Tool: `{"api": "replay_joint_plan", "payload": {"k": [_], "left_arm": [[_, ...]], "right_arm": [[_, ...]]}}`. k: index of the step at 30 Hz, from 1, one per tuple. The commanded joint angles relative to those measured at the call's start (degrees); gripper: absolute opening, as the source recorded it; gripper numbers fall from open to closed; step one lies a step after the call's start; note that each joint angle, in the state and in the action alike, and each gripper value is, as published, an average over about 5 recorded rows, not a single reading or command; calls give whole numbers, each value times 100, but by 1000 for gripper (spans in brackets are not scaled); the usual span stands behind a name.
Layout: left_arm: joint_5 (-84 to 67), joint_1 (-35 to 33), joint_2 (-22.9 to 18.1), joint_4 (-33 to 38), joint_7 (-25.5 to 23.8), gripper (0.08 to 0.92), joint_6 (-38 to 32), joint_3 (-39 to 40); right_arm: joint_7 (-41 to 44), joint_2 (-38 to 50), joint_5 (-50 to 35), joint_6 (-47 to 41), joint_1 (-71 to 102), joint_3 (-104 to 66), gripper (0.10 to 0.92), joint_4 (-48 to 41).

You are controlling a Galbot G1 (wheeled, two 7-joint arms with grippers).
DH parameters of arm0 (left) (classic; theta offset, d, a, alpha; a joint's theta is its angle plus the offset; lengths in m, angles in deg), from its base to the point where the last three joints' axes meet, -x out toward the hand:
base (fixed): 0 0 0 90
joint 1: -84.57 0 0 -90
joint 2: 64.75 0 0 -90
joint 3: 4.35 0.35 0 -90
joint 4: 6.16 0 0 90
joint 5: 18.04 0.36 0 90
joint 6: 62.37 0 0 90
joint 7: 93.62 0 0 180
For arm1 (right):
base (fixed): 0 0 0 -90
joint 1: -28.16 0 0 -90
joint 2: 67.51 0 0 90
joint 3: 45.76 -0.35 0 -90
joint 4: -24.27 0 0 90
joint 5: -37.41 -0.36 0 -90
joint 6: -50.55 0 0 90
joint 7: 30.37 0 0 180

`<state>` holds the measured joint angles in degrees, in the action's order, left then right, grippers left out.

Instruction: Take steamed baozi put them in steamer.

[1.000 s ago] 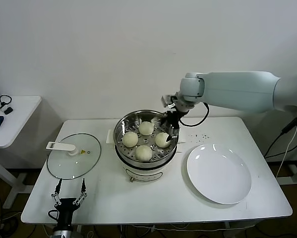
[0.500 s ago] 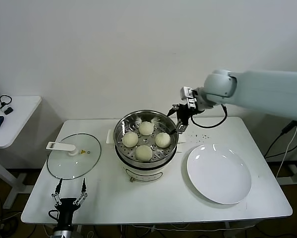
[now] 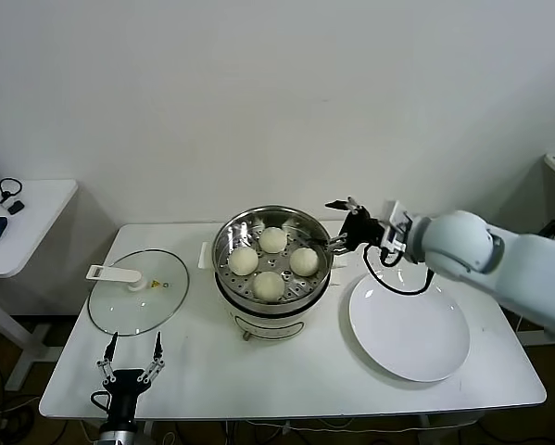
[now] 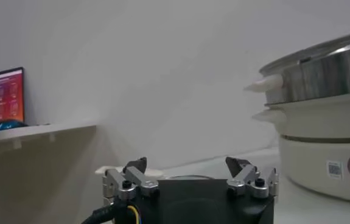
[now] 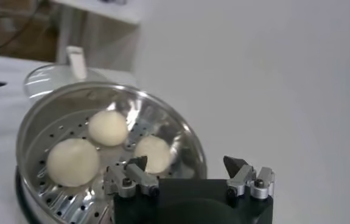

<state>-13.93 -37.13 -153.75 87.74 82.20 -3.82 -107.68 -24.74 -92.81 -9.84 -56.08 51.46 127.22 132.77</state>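
Note:
The steamer (image 3: 231, 292) stands mid-table, a shiny steel pot on a white base. Several cream-white steamed baozi (image 3: 269, 286) lie on its perforated tray; three of them show in the right wrist view (image 5: 72, 161). My right gripper (image 3: 335, 224) hovers just outside the steamer's right rim (image 5: 187, 137), above the table, open and empty. It touches no bun. My left gripper (image 3: 132, 345) is parked low at the table's front left edge, open and empty, with the steamer's wall (image 4: 327, 79) off to one side.
A flat white plate (image 3: 409, 324) lies bare to the right of the steamer, under my right forearm. The round glass lid (image 3: 138, 291) with its white handle rests on the table at the left. A small side table (image 3: 18, 222) stands further left.
My right gripper has drawn back from over the steamer's tray, out past the right rim, and the arm has swung lower toward the plate side. The buns and the left arm stayed still.

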Motion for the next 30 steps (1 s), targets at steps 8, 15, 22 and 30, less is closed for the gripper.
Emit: {"api": "replay_joint_plan", "payload": {"k": [8, 15, 22, 30], "left_arm": [[15, -72, -32, 57, -2, 823, -82, -15], [14, -60, -59, 7, -4, 823, -112, -10], [15, -3, -63, -87, -7, 823, -146, -3], [3, 34, -59, -112, -5, 823, -150, 7]], "right_arm": [[-1478, -1278, 1796, 1303, 8145, -7930, 823, 1120], [-1034, -3213, 2806, 2688, 9504, -8662, 823, 1106], [-607, -4552, 3054, 3532, 10364, -8789, 823, 1065], [-101, -5104, 2985, 4398, 10922, -8586, 823, 817]]}}
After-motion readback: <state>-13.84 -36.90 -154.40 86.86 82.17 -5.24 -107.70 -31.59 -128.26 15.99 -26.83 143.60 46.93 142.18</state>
